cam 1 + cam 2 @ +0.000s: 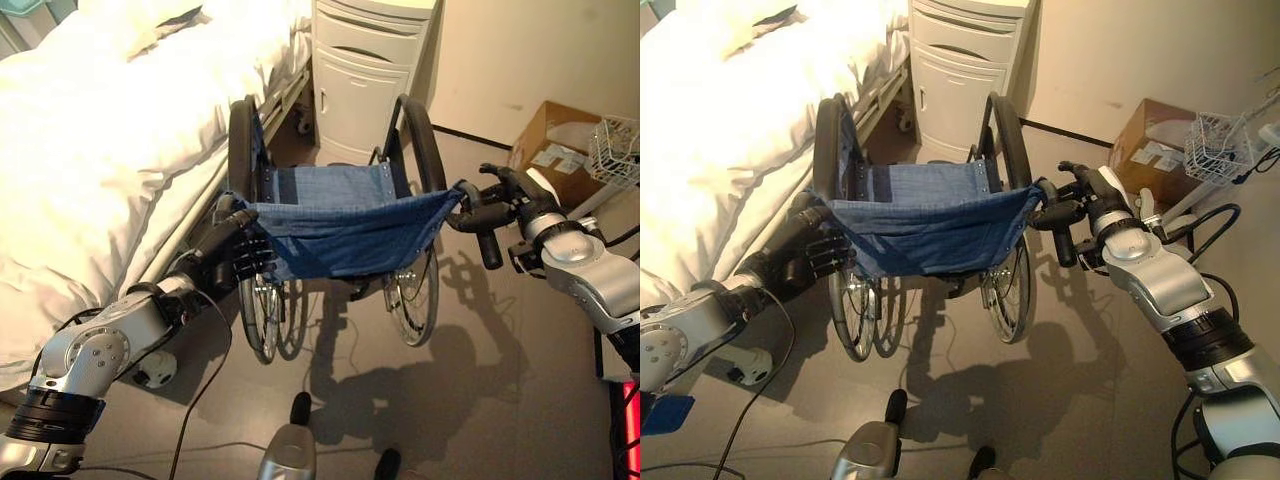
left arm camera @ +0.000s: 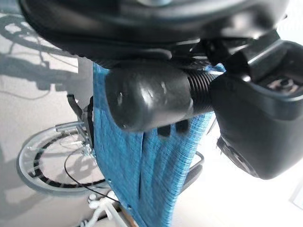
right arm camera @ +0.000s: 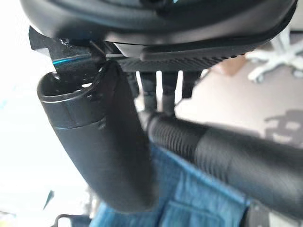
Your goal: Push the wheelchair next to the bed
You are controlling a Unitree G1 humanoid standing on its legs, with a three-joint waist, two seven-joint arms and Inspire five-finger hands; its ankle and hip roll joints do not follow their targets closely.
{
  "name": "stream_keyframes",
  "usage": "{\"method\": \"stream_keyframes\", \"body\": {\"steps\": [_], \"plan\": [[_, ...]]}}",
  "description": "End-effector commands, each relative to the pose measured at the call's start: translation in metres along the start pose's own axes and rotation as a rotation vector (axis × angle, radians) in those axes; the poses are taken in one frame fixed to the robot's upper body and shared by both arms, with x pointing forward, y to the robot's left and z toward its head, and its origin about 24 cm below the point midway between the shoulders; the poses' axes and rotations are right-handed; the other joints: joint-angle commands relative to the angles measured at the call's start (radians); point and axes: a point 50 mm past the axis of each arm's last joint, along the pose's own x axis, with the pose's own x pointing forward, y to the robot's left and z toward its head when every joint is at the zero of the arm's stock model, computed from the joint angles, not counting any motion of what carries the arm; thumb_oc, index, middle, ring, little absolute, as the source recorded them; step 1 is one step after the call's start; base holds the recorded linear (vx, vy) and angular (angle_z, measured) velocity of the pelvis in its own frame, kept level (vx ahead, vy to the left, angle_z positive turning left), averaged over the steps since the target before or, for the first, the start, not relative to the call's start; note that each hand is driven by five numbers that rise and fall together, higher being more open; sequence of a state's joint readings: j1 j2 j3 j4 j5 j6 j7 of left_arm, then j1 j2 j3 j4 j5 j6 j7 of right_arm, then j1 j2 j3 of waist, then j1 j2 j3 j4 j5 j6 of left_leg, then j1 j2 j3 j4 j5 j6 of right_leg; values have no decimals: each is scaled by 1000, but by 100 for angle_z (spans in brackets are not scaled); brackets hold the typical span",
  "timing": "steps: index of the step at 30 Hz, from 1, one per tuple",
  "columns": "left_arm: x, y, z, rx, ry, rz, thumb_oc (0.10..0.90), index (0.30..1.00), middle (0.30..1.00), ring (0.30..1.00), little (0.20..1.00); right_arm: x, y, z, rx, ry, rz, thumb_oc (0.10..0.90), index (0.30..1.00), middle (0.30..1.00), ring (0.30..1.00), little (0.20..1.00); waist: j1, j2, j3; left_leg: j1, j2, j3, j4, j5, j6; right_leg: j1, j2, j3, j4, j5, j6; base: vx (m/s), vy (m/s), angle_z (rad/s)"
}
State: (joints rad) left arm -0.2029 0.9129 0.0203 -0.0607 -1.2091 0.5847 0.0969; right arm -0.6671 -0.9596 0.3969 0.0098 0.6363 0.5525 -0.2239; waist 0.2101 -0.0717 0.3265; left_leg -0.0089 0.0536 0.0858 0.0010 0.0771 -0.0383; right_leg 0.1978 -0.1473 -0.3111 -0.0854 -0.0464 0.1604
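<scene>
1. While only the left hand is still around its push handle, the wheelchair [image 1: 335, 235] is standing on the grey floor [image 1: 480, 400] close alongside the bed [image 1: 90, 150], its backrest facing the robot.
2. The left hand [image 1: 235, 255] is wrapping its fingers [image 2: 170, 128] around the left push handle [image 2: 151, 97], clamped on it, as the left wrist view is showing.
3. The right hand [image 1: 1080, 205] is opening its fingers [image 3: 158, 92] at the right push handle [image 3: 227, 158], releasing it.
4. Judged from position, the task is appearing largely advanced: the left wheel is sitting just beside the bed frame, though the chair is angling slightly. Only letting go of the handles and drawing the hands away is probably remaining.
5. Materials: the backrest is hanging as slack blue woven fabric; the push handles are showing ribbed black rubber; the wheels are presenting thin metal spokes and dark tyres.
6. The bed is carrying soft, rumpled white bedding. A white bedside cabinet [image 1: 370, 70] is standing ahead of the chair, and a cardboard box [image 1: 560, 145] is lying well apart.
</scene>
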Motion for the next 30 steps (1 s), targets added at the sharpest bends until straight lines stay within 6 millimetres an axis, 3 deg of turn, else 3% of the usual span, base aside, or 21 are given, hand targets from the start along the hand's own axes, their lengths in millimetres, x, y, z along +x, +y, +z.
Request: {"method": "stream_keyframes", "body": {"steps": [1, 10, 18, 26, 30], "plan": [[-18, 21, 56, 65, -265, 127, 800, 900, 900, 900, 900, -9, 10, 42, 46, -232, 44, 800, 900, 900, 900, 900, 20, 5, -151, -56, -8, -27, 59, -34, -34, -7, 16, -43, 54, 25, -14, 0, 0, 0], [-48, 57, 78, 225, -336, 334, 800, 900, 900, 900, 900, -17, -13, 40, 79, -238, -68, 800, 900, 900, 900, 900, 20, 18, -162, -38, -4, -35, 41, -29, -39, -7, 16, -48, 52, 26, -15, 0, 0, 0], [-98, 99, 100, 442, -326, 637, 800, 900, 900, 900, 900, -31, -44, 29, 58, -214, -194, 800, 900, 900, 900, 900, 0, 32, -199, 22, -4, -29, -25, -18, -38, -28, 24, -36, 47, 35, -15, 17, 17, 0], [-136, 120, 115, 521, -328, 816, 800, 900, 900, 900, 900, -44, -71, 23, 115, -243, -348, 800, 900, 900, 900, 900, -11, 46, -209, 50, -3, -28, -49, -25, -38, -32, 30, -37, 45, 29, -21, 5, 0, 2], [-145, 126, 110, 519, -310, 840, 800, 900, 900, 900, 900, -53, -83, 24, 150, -287, -413, 800, 900, 900, 900, 900, -19, 52, -210, 58, -2, -29, -57, -29, -37, -36, 32, -35, 45, 26, -23, 0, -2, 2]]}}
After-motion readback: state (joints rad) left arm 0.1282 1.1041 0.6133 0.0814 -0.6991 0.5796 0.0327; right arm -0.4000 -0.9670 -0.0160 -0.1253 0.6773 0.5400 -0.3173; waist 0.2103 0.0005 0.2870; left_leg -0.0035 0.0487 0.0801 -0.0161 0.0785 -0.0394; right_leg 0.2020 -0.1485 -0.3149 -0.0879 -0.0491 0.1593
